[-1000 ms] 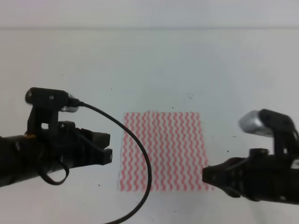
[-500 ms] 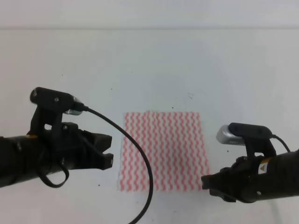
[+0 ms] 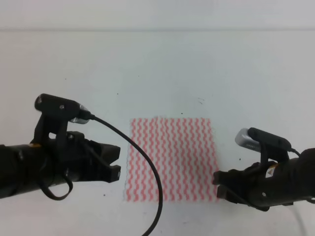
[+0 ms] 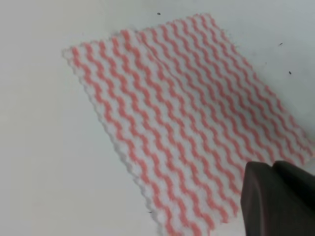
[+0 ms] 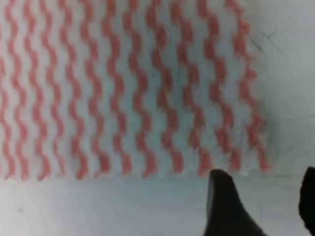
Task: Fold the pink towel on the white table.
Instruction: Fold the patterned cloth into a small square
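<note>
The pink towel (image 3: 172,160) lies flat and spread out on the white table (image 3: 157,73), its pink-red and white zigzag stripes running away from me. My left gripper (image 3: 117,162) hovers closed just left of the towel's near-left part. In the left wrist view the towel (image 4: 182,118) fills the middle and two dark fingers (image 4: 275,201), closed together, show at the lower right. My right gripper (image 3: 217,185) stands open at the towel's near-right corner. In the right wrist view its fingers (image 5: 224,201) sit just short of the towel's near edge (image 5: 147,98), holding nothing.
A black cable (image 3: 147,162) from the left arm's camera loops over the towel's left edge in the high view. Small dark specks (image 3: 201,101) dot the table. A pale wall runs along the table's far edge (image 3: 157,30).
The right arm has turned its wrist, keeping its gripper at the towel's near-right corner. The left gripper has dropped slightly and edged toward the towel. The towel has not moved.
</note>
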